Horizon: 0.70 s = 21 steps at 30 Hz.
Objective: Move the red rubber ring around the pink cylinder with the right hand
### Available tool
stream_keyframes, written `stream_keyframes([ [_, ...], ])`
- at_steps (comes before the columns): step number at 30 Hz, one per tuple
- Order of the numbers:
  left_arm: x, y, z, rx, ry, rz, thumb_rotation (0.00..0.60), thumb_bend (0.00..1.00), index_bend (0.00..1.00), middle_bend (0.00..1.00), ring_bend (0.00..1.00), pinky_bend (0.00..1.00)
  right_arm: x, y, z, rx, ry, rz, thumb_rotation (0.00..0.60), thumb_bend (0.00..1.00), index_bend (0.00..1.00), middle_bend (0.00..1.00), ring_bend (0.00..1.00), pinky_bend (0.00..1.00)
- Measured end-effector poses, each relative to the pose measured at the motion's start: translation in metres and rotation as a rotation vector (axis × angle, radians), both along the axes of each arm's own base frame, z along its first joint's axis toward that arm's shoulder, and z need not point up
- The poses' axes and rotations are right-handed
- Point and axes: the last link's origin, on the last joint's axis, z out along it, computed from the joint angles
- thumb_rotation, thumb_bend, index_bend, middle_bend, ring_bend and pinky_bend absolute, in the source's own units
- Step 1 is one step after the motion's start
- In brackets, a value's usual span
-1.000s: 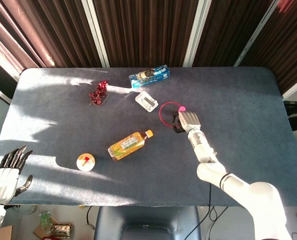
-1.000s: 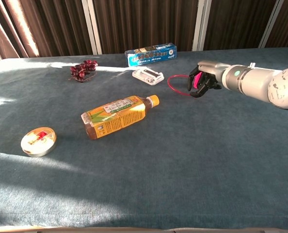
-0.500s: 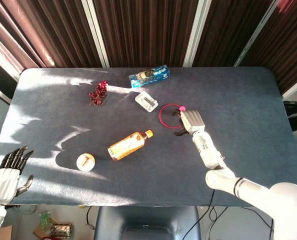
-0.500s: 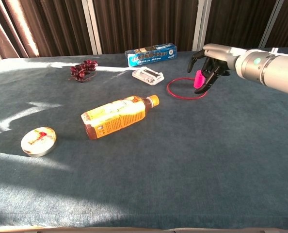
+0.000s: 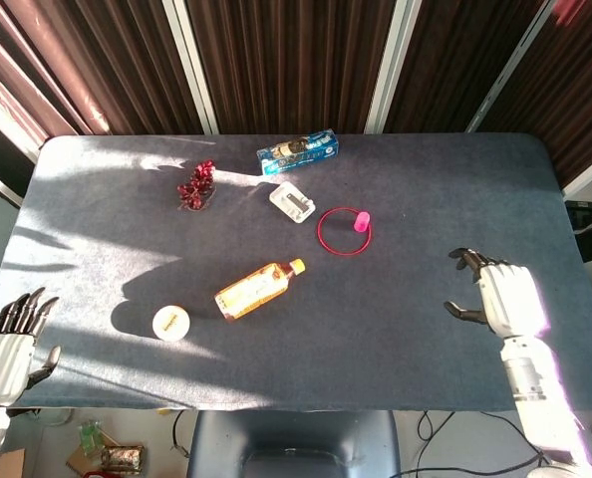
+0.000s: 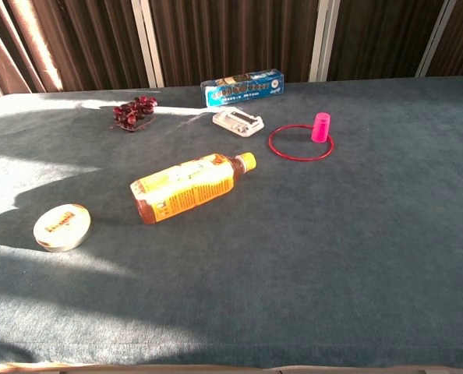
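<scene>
The red rubber ring (image 5: 328,240) (image 6: 294,155) lies flat on the blue-grey table, and the pink cylinder (image 5: 361,221) (image 6: 321,127) stands upright inside it, close to its far right rim. My right hand (image 5: 500,299) hovers over the table's right side in the head view, well away from the ring, fingers spread and holding nothing. My left hand (image 5: 5,351) rests at the table's front left corner, fingers apart and empty. Neither hand shows in the chest view.
An orange drink bottle (image 5: 257,290) lies on its side mid-table, with a round tin (image 5: 170,322) to its left. A white clip-like case (image 5: 292,201), a blue box (image 5: 297,151) and dark red grapes (image 5: 196,185) sit toward the far edge.
My right hand has let go of the ring and pulled back from the pink cylinder to the table's right front side. The ring now lies flat around the cylinder.
</scene>
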Motion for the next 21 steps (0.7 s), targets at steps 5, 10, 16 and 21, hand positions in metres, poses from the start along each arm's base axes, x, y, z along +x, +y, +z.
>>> stream_keyframes([
  [5,-0.001,0.002,0.001,0.018,0.003,0.011,0.6,0.41,0.13,0.0,0.0,0.14,-0.05,0.035,0.019,0.021,0.03,-0.1,0.6,0.12,0.09,0.16,0.17,0.21],
  [10,-0.001,0.0,0.001,0.016,0.003,0.006,0.6,0.41,0.12,0.0,0.0,0.14,-0.08,0.058,0.025,0.061,0.066,-0.178,0.6,0.11,0.0,0.01,0.02,0.17],
  [16,0.0,0.0,0.0,0.018,0.002,0.003,0.6,0.41,0.11,0.0,0.0,0.14,-0.08,0.067,0.017,0.067,0.088,-0.149,0.6,0.11,0.0,0.0,0.0,0.15],
  [21,0.0,0.0,0.001,0.017,0.0,0.003,0.6,0.41,0.11,0.0,0.0,0.14,-0.08,0.073,0.011,0.083,0.093,-0.139,0.6,0.11,0.0,0.0,0.0,0.15],
])
